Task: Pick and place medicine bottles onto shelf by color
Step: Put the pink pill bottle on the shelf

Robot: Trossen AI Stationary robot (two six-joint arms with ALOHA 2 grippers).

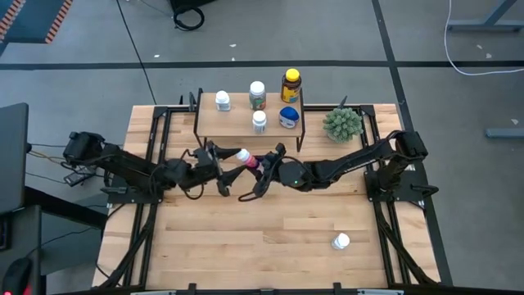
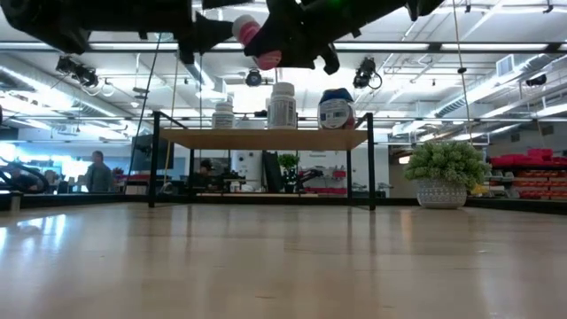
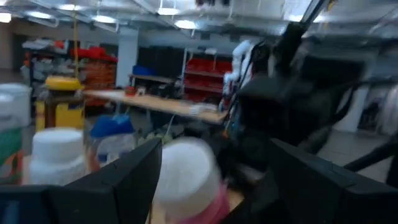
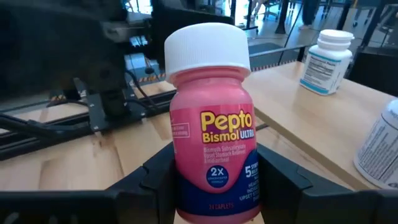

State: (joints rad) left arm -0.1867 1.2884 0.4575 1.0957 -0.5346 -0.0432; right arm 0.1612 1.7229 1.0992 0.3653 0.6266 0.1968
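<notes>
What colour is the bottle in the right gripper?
Pink, with a white cap: the bottle shows best in the right wrist view, held by the right gripper.

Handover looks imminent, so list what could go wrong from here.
1. The right claw grips only the base of the pink bottle; the open left claw closing on its white cap could knock it loose above the table.
2. The claws meet right beside the shelf; a swing might topple the bottles standing there.

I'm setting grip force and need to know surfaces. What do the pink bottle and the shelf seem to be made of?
Pink bottle: likely smooth glossy plastic, with a printed label and a matte white cap; the right gripper holds its base. Shelf: pale board with a wood-grain look on thin black legs, probably metal.
</notes>
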